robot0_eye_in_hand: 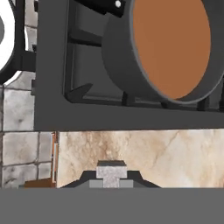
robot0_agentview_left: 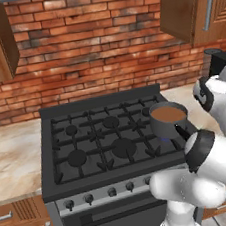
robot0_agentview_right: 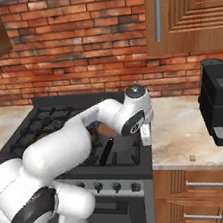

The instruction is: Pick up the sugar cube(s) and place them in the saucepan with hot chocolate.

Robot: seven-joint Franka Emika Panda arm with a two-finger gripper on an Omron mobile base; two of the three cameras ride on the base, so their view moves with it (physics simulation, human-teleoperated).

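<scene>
The saucepan [robot0_agentview_left: 168, 117] stands on the stove's front right burner, grey with a brown liquid surface [robot0_eye_in_hand: 170, 43]; its black handle [robot0_agentview_right: 107, 152] points toward me. My gripper [robot0_agentview_right: 146, 138] hangs pointing down over the seam between stove and counter, just right of the pan. In the hand view my gripper [robot0_eye_in_hand: 111, 176] is shut on a small pale grey block, a sugar cube [robot0_eye_in_hand: 111, 168], between the dark fingertips [robot0_eye_in_hand: 81, 181]. Another sugar cube [robot0_agentview_right: 192, 158] lies on the marble counter near its front edge, right of the gripper.
The black stove [robot0_agentview_left: 88, 138] has raised grates around the pan. A tall black appliance [robot0_agentview_right: 222, 102] stands on the counter [robot0_agentview_right: 177, 134] at the right. Wooden cabinets hang above, with the brick wall behind. The floor tiles [robot0_eye_in_hand: 17, 148] lie past the counter's front edge.
</scene>
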